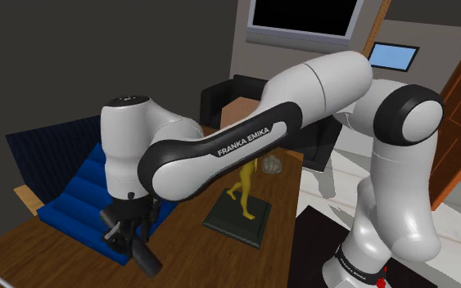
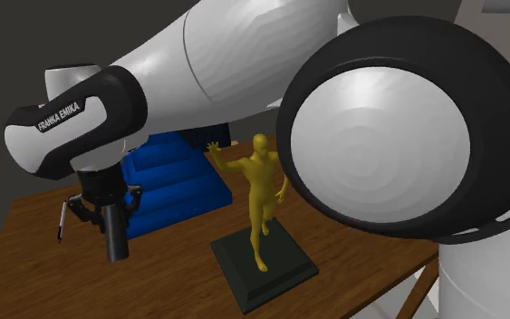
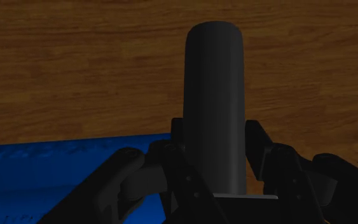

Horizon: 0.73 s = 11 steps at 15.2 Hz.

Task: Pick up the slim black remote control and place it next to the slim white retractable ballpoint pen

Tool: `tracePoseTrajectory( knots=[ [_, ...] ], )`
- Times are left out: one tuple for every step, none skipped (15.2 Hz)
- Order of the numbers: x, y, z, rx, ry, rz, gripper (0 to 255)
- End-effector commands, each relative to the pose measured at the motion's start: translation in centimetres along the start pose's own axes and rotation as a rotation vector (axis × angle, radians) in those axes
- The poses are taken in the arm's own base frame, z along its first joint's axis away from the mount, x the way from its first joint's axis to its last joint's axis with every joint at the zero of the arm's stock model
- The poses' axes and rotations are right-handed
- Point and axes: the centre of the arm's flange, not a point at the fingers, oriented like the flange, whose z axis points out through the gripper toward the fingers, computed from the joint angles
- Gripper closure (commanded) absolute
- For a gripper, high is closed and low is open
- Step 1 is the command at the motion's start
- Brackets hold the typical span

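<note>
The gripper (image 2: 106, 207) was clamped on the upper end of the slim black remote (image 2: 116, 237), which hung below it over the table (image 2: 171, 272), so the long free end might have slipped or swung in that short hold and knocked away the white pen (image 2: 61, 222) lying near the gripper.

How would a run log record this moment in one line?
gripper: shut on black remote | black remote: pointing down over wooden table | white pen: lying apart
</note>
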Motion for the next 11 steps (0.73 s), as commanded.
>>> tracePoseTrajectory(
  knots=[
    [0.1,-2.6,0.3,0.0,0.0,0.002,255],
    [0.0,-3.9,0.4,0.0,0.0,0.002,255],
    [-0.1,-5.2,0.5,0.0,0.0,0.002,255],
    [-0.1,-6.6,0.6,0.0,0.0,0.002,255],
    [-0.1,-6.6,1.1,0.0,0.0,0.002,255],
    [-0.1,-6.6,1.7,0.0,0.0,0.002,255],
    [-0.1,-6.5,2.2,0.0,0.0,0.002,255],
    [-0.1,-6.5,2.7,0.0,0.0,0.002,255],
    [-0.1,-6.4,3.2,0.0,0.0,0.002,255],
    [-0.1,-6.4,3.8,0.0,0.0,0.002,255],
    [-0.1,-6.3,4.3,0.0,0.0,0.002,255]
  ],
)
